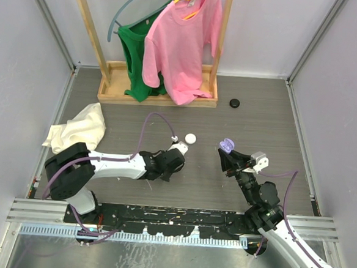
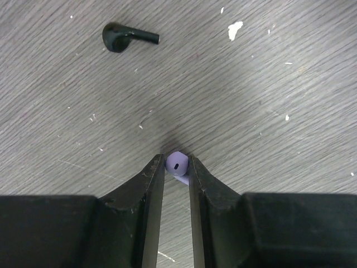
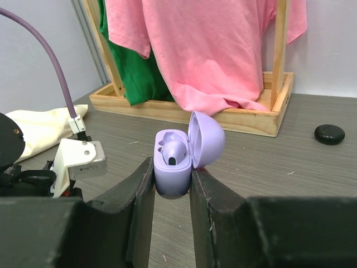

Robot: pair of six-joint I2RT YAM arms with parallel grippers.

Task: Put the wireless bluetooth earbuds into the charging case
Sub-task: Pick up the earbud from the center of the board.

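Note:
My left gripper [image 2: 175, 158] is shut on a lilac earbud [image 2: 177, 164], pinched at the very fingertips just above the table. A black earbud [image 2: 125, 37] lies loose on the table beyond it, up and to the left. My right gripper [image 3: 172, 166] is shut on the lilac charging case [image 3: 173, 176], held upright off the table with its lid [image 3: 207, 139] open. One lilac earbud [image 3: 174, 152] sits in a socket of the case. From above, the case [image 1: 227, 145] is right of centre and the left gripper [image 1: 176, 153] is left of it.
A wooden rack [image 1: 156, 95] with a pink shirt [image 1: 182, 42] and a green shirt [image 1: 135, 57] stands at the back. A cream cloth [image 1: 77, 130] lies at the left. A small white round case [image 1: 190, 138] and a black one [image 1: 234, 103] rest on the table.

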